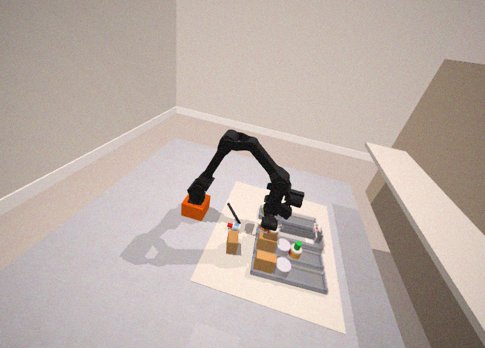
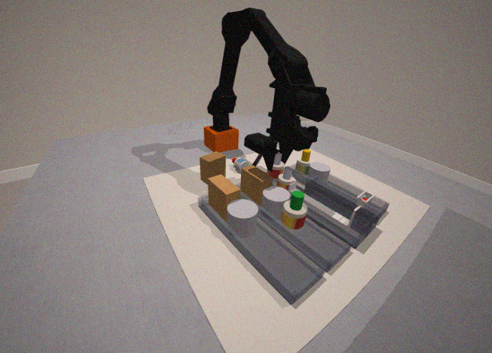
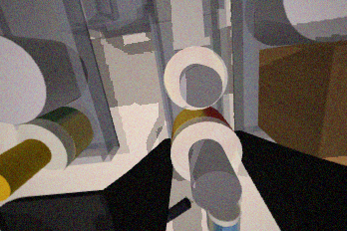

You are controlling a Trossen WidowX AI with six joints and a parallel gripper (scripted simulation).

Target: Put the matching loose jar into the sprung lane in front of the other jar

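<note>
My gripper [image 1: 267, 229] [image 2: 277, 167] [image 3: 201, 140] is shut on a grey-capped jar [image 2: 274, 174] [image 3: 206, 128] with a white shoulder and a red and yellow label. The held jar is upright or nearly so at the front end of the sprung lane [image 2: 318, 205] [image 3: 186, 7]. A second grey-capped jar [image 2: 285, 183] [image 3: 172, 77] stands just behind it in that lane. In the wrist view the held jar overlaps the second one. Its base, the low front stop and the pusher plate's contact are hidden, so I cannot tell whether it touches the floor.
A brown box [image 2: 255, 183] [image 3: 304, 95] and white cylinder [image 2: 276, 195] stand one side of the lane. A yellow-capped jar [image 2: 303, 167] [image 3: 75, 129] stands on the other. A green-capped jar [image 1: 295, 251] [image 2: 294, 217] stands behind the white cylinder. A red-capped jar [image 1: 235, 226] [image 2: 240, 164] and black rod [image 1: 233, 212] lie in front.
</note>
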